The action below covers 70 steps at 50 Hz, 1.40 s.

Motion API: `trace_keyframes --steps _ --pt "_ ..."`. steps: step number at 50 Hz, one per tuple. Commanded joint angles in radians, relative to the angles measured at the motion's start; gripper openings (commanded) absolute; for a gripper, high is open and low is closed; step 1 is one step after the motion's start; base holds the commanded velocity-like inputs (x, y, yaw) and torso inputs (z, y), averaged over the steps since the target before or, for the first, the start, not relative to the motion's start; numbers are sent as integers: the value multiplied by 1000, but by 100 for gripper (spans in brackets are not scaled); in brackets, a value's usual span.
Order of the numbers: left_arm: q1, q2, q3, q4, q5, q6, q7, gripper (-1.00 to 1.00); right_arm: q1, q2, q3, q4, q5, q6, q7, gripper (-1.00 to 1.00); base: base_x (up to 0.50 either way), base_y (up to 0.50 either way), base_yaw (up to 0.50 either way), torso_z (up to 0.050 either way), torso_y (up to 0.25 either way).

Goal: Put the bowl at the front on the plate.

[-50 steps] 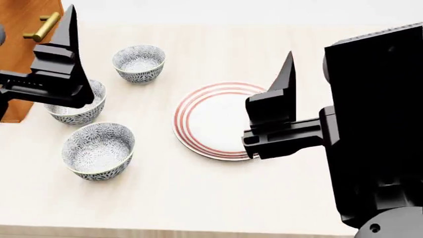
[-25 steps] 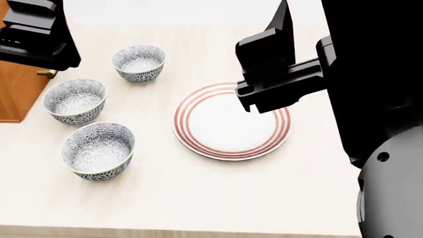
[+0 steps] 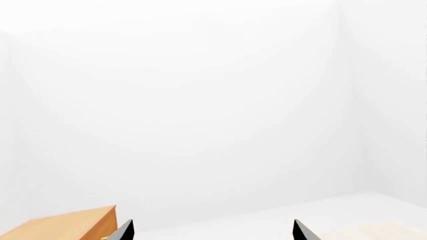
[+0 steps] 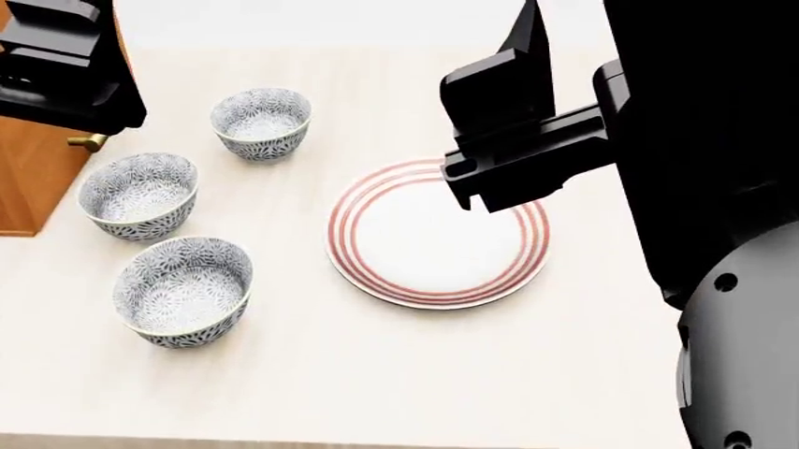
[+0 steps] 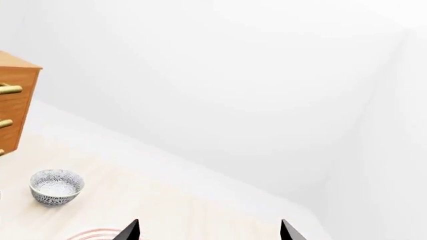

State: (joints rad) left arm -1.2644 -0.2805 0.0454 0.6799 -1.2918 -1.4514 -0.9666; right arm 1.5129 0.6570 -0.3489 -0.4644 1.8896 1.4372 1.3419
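Three patterned bowls stand on the table's left side in the head view. The bowl at the front is nearest the table's near edge and sits upright with nothing in it. To its right lies the plate, white with red rings and bare. My left gripper is open, raised high at the far left, above the cabinet's edge. My right gripper is open too, raised over the plate's far side. Neither one touches anything. The right wrist view catches the rearmost bowl and a sliver of the plate's rim.
The middle bowl and the back bowl stand behind the front one. A wooden cabinet with brass handles borders the table at the left. My right arm's dark body fills the right of the head view.
Over the last second both arms rose and swung away from the table top, uncovering the middle bowl and the plate. In the last half second almost nothing moved.
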Motion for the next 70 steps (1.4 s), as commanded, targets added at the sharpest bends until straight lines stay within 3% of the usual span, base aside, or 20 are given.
trace_keyframes --steps 1,70 --pt "5 -21 21 6 -6 25 0 100 4 9 -15 -2 -11 -16 -18 100 62 0 0 0 0" --pt "18 -89 96 -8 -10 126 -14 100 27 57 -87 -15 -27 -92 -48 100 63 0 0 0 0"
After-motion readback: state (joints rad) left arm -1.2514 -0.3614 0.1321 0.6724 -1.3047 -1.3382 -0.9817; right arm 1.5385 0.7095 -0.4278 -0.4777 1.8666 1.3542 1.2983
